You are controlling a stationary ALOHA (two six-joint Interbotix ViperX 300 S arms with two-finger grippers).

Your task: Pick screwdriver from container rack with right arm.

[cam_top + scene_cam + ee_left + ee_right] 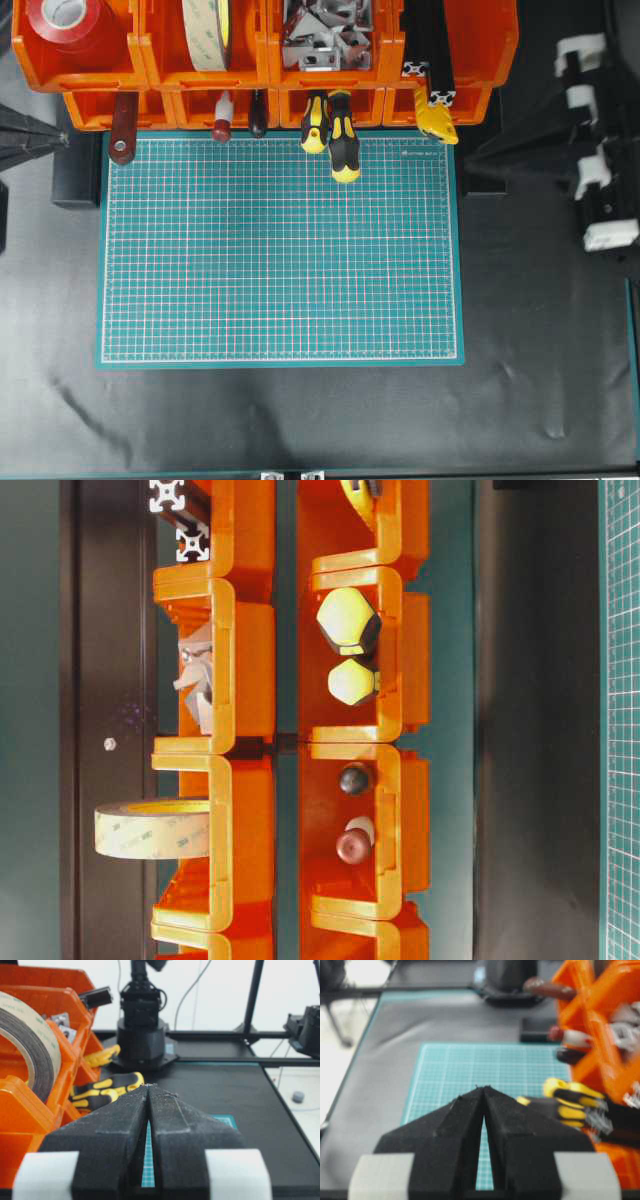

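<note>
The screwdriver (343,145), with a chunky black-and-yellow handle and a yellow butt, sticks out of a lower bin of the orange container rack (150,60) over the green mat's far edge. Its shaft is hidden in the bin. It also shows in the right wrist view (560,1110), partly behind a finger, and butt-on in the table-level view (347,620). My right gripper (468,157) is shut and empty, to the right of the handle and apart from it; its tips meet in the right wrist view (483,1088). My left gripper (149,1086) is shut and empty at the far left.
A smaller yellow-black screwdriver (315,125) lies right beside the chunky one. A red-handled tool (222,118), a dark-handled tool (258,115) and a brown handle (124,125) poke from other lower bins. Upper bins hold tape rolls (205,30) and metal brackets (325,35). The green mat (280,260) lies below.
</note>
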